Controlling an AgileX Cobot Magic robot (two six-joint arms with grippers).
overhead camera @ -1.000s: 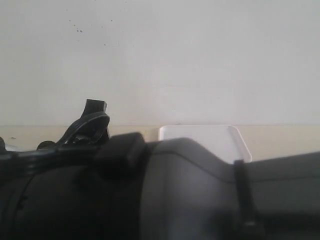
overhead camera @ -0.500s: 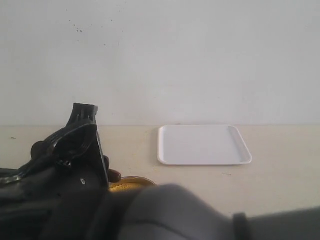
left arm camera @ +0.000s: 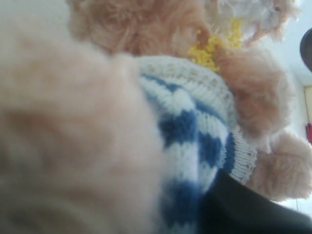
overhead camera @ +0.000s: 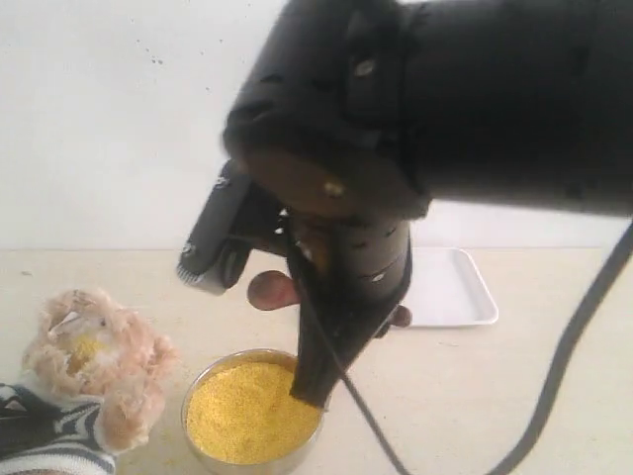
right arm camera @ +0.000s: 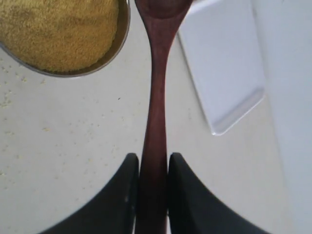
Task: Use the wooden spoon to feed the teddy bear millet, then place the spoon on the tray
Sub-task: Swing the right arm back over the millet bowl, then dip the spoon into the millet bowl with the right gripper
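The teddy bear [overhead camera: 94,356] sits at the left, its striped shirt [left arm camera: 195,131] filling the left wrist view, with yellow grains on its face [left arm camera: 214,48]. My left gripper [left arm camera: 165,214] is shut on the teddy bear. One black finger [left arm camera: 243,209] presses its shirt and fur hides the other. The millet [overhead camera: 252,411] fills the metal bowl [right arm camera: 123,39] beside the bear. My right gripper [right arm camera: 153,161] is shut on the handle of the wooden spoon [right arm camera: 156,97]. The spoon's bowl [overhead camera: 269,290] hangs above the millet's far edge. The white tray [overhead camera: 460,292] lies behind to the right, partly hidden by the arm.
My right arm [overhead camera: 445,99] covers the top and middle of the exterior view, and its black cable [overhead camera: 564,386] loops down at the right. Loose grains [right arm camera: 7,102] dot the tan tabletop [overhead camera: 465,396]. A pale wall stands close behind the tray.
The arm that blocked the lower exterior view has risen to the top. The bear and the millet bowl have come into view. The spoon now hangs higher above the bowl.
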